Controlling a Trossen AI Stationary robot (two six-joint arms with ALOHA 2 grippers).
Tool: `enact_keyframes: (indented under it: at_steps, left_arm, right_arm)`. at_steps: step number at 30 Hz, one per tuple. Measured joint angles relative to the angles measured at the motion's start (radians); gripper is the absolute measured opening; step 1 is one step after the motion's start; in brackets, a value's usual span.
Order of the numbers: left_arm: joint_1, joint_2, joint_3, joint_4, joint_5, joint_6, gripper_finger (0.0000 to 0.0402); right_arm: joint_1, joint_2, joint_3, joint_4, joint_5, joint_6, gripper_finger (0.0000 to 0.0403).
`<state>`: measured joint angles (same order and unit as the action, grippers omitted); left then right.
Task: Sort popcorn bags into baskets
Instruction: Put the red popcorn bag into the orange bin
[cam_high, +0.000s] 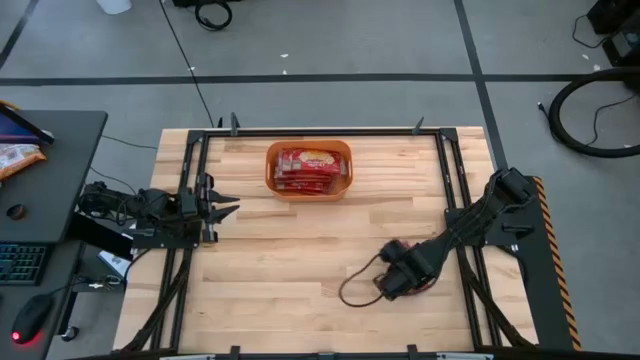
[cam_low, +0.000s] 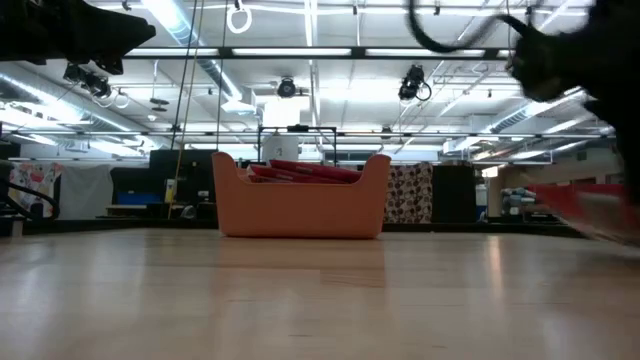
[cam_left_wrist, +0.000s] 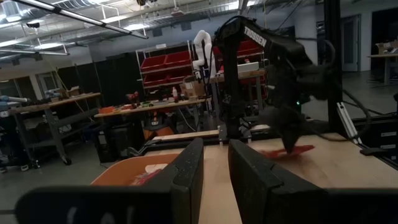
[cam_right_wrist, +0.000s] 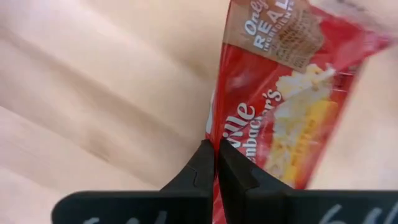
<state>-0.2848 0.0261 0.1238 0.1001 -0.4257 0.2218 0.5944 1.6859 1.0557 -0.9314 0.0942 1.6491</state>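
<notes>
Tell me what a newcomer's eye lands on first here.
First, the orange basket at the table's far middle, already stacked with red popcorn bags. Next, the right gripper low over the near right of the table, its fingers pinched shut on the edge of one more popcorn bag. The left gripper waits at the left edge.

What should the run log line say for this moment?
right gripper: shut on red popcorn bag | left gripper: idle, table edge | orange plastic tub: holds red bags
</notes>
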Motion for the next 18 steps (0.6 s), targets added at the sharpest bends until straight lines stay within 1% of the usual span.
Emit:
enact_keyframes:
  at_steps: [4,7,13,15,18]
  left_arm:
    - [0.000,0.000,0.000,0.007,0.000,0.000,0.0079]
    - [0.000,0.000,0.000,0.007,0.000,0.000,0.0079]
    - [0.000,0.000,0.000,0.007,0.000,0.000,0.0079]
    - [0.000,0.000,0.000,0.012,0.000,0.013,0.0079]
    - [0.000,0.000,0.000,0.048,-0.001,0.032,0.0079]
  right_arm:
    - [-0.067,0.000,0.103,-0.096,0.160,-0.142,0.0011]
    - [-0.132,0.007,0.181,-0.147,0.257,-0.272,0.0011]
    - [-0.285,0.082,0.370,-0.303,0.381,-0.560,0.0011]
    - [-0.335,0.107,0.445,-0.364,0.434,-0.642,0.0011]
    - [-0.405,0.133,0.550,-0.406,0.527,-0.777,0.0011]
